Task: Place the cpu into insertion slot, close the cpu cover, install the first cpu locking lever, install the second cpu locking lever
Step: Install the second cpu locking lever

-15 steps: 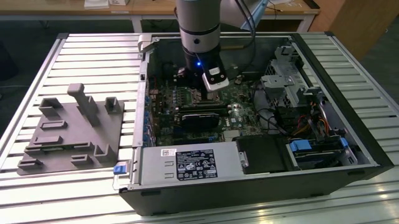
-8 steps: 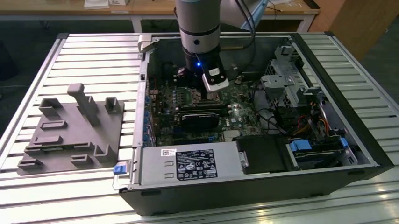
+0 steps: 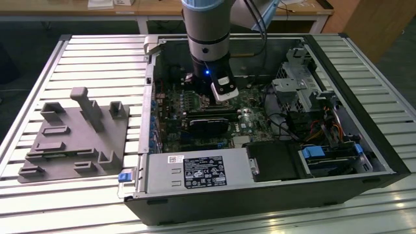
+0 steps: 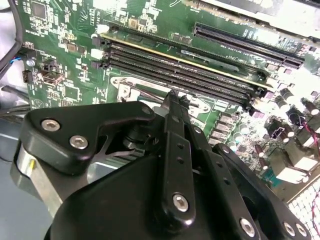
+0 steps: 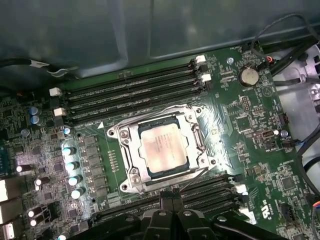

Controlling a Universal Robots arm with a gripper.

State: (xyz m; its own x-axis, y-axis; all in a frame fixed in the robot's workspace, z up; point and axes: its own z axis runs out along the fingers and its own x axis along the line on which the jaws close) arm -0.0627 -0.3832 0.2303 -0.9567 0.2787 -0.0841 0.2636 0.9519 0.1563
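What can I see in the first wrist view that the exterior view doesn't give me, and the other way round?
The first wrist view shows up close the cpu seated in the insertion slot, with the cpu cover closed around it like a frame and memory slots alongside. The exterior view shows the whole open computer case, the robot arm reaching down into it, the power supply box and a grey holder tray beside the case. Both show the green motherboard.
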